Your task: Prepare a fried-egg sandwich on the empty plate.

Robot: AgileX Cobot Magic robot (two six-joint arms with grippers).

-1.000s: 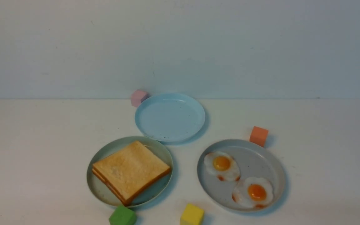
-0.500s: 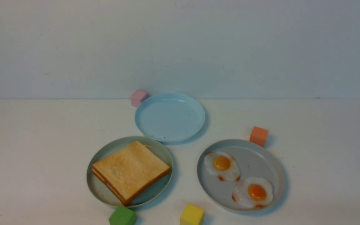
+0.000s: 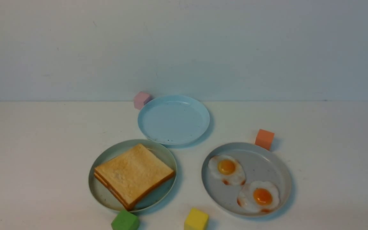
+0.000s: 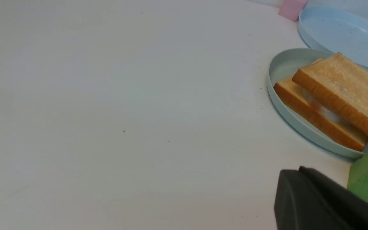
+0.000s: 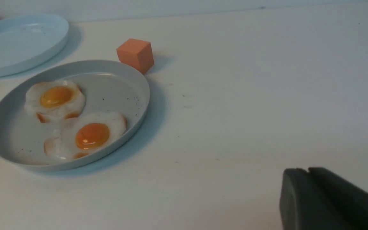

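Toast sandwich (image 3: 134,175) is lying on the mint plate (image 3: 102,195), lower left of centre, egg between slices; left pincer (image 4: 302,191) is resting shut — right pincer (image 5: 308,195) looking shut too.

I see a white worktop (image 3: 43,166) carrying three plates. The mint-green plate (image 3: 102,195) sits front left, the grey speckled plate (image 3: 267,159) front right, and the sky-blue plate (image 3: 173,119) lies behind and between them, its near rim just beside the mint-green one. Four blocks rest on the surface: a pink block (image 3: 141,99) touching the blue plate's far left rim, an orange block (image 3: 264,139) at the grey plate's far edge, a green block (image 3: 125,221) against the mint-green plate's near rim, and a yellow block (image 3: 196,219) between the two front plates.
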